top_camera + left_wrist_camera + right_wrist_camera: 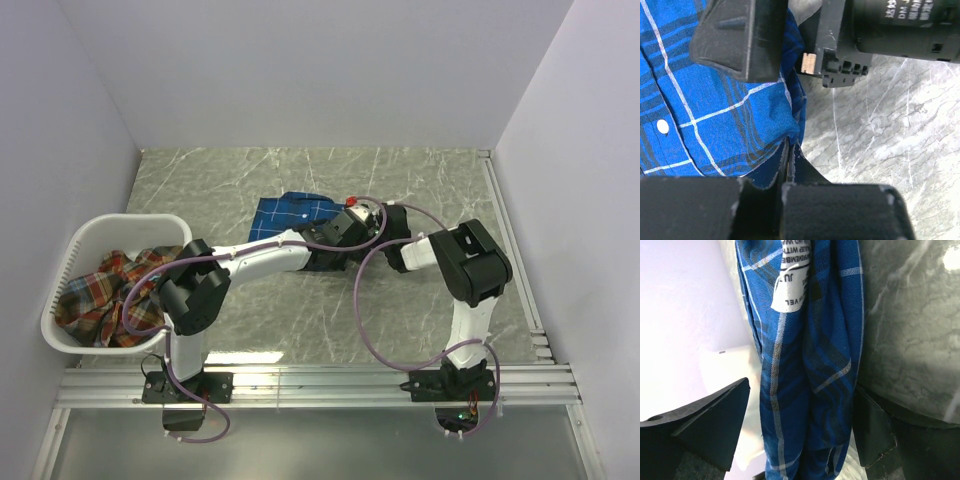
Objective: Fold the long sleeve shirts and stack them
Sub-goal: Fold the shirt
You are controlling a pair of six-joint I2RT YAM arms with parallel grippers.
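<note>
The royal blue plaid long sleeve shirt (pixel 290 212) lies mostly flat at the middle of the table. My left gripper (pixel 343 228) is shut on an edge of it, the fabric pinched between the closed fingertips (pixel 789 146). My right gripper (pixel 366 220) meets it from the right and stands open. A hanging fold of the blue shirt (pixel 805 370) with its white label (pixel 790 285) runs between the right fingers (pixel 710 425), with a gap on the left side. A red-orange plaid shirt (pixel 105 290) lies crumpled in the basket.
The white plastic laundry basket (pixel 130 222) stands at the left edge of the table, beside the left arm. The grey marbled tabletop (pixel 420 180) is walled at the back and on both sides. The right wrist housing (pixel 890 25) hangs close above the left gripper.
</note>
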